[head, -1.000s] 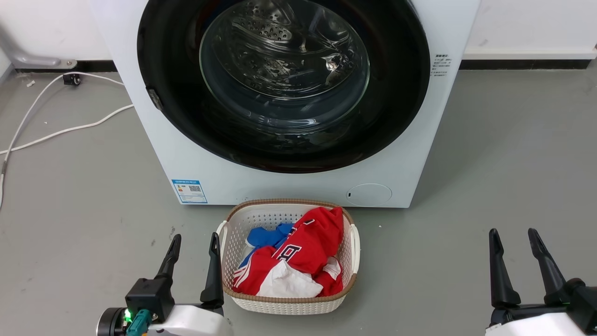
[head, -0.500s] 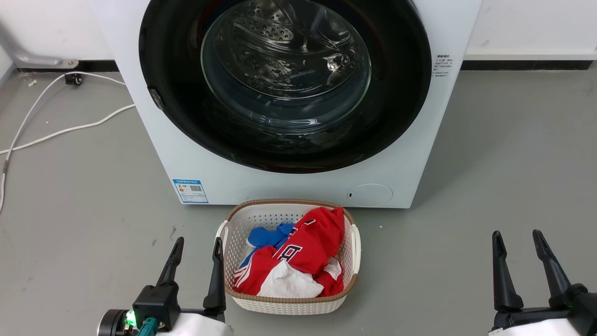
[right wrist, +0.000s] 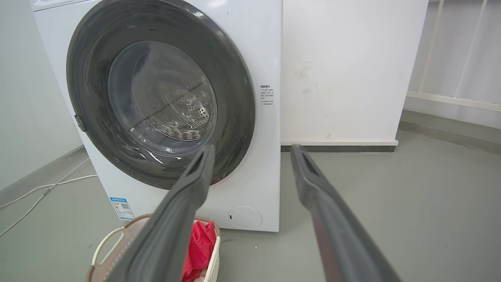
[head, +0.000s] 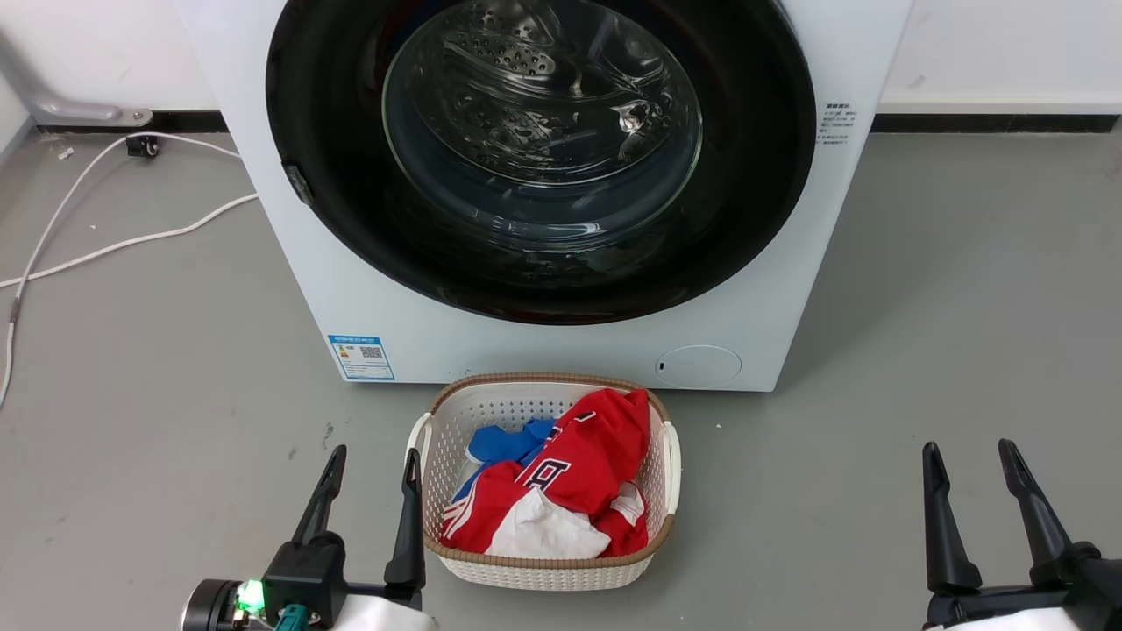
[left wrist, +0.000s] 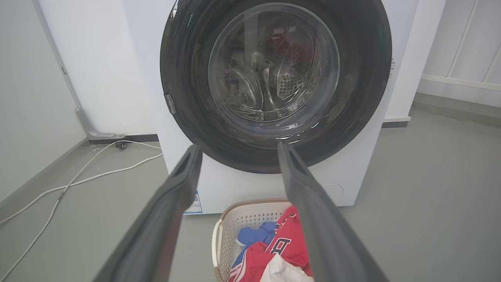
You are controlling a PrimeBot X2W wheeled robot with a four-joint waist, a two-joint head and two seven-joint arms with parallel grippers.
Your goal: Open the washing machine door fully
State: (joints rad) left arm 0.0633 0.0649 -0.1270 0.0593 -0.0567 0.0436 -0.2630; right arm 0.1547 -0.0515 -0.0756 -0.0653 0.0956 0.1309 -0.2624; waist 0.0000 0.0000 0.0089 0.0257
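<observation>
The white washing machine [head: 526, 346] [left wrist: 250, 188] [right wrist: 266, 51] stands ahead of me. Its round glossy black door [head: 754, 210] [left wrist: 364, 90] [right wrist: 235, 90] lies flat against the front, shut, with the clear glass bowl [head: 542, 123] in its centre and a small metal piece [head: 296, 182] on its left rim. Low at the left, my left gripper [head: 372, 463] [left wrist: 239, 150] is open and holds nothing, just left of the basket. At the lower right my right gripper [head: 968, 457] [right wrist: 252, 153] also stands open and holds nothing. Both are well short of the door.
A white laundry basket [head: 666, 456] [left wrist: 219, 239] [right wrist: 105, 244] with red, blue and white clothes sits on the grey floor right before the machine. White cables [head: 114, 245] run over the floor at the left. A white wall [right wrist: 352, 70] stands behind, with a railing [right wrist: 458, 58] at the right.
The whole head view has shifted slightly to the right, so the camera moved. Both grippers sit a little lower in the picture; both remain open.
</observation>
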